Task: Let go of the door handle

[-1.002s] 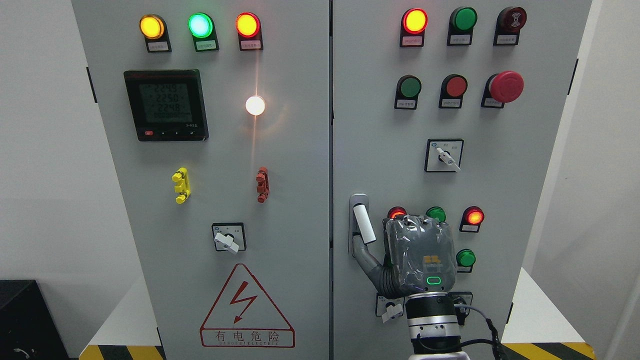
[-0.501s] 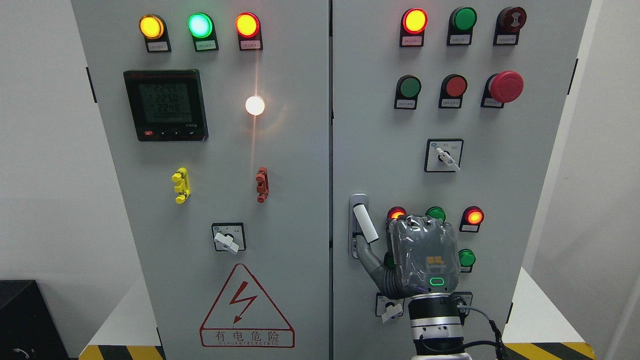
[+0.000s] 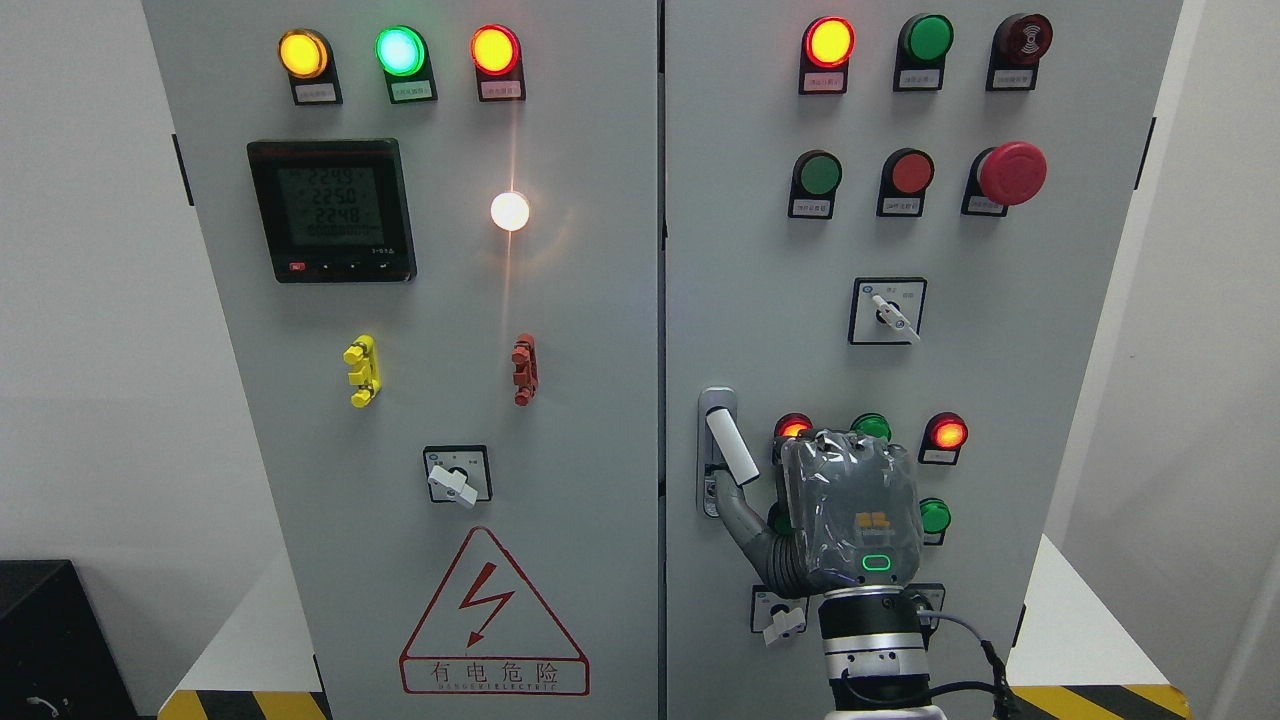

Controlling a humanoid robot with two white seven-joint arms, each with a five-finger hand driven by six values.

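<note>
Right hand (image 3: 845, 515) shifted right, thumb below door handle (image 3: 730, 448).

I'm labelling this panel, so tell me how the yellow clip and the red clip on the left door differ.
The yellow clip is bright yellow; the red clip is a dull brick red. The yellow clip sits further left, below the black meter; the red clip sits nearer the door's inner edge, below the glowing white lamp. The yellow clip looks slightly longer. Both stand upright at about the same height on the left door and have a similar notched shape.
</note>
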